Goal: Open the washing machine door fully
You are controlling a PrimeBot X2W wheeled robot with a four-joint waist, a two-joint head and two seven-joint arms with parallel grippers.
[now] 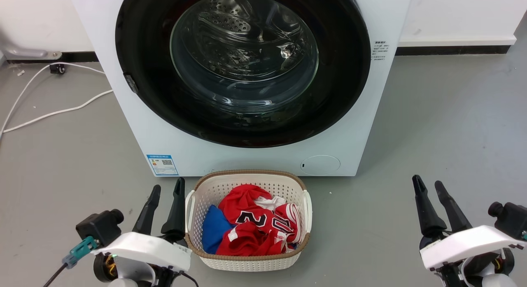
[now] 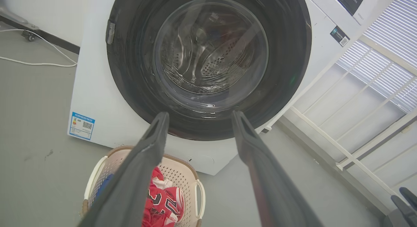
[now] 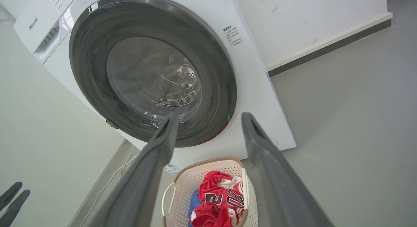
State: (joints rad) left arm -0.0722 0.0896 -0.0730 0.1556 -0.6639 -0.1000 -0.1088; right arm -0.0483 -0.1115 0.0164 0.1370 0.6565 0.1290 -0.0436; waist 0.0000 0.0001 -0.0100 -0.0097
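well beyond left gripper [image 1: 168,184] stands the door [image 1: 243,68].

Head cam looks down from close at washing machine door [image 1: 243,68]; both wrist cams look forward and down, sharing door and basket [image 1: 247,263].

Grey floor [image 1: 444,126]. White washing machine [image 1: 247,157] stands on it at 12 o'clock. Laundry basket [image 1: 247,260] sits just before it, at its 6 o'clock. White cable [image 1: 53,113] lies loose at 9 o'clock.
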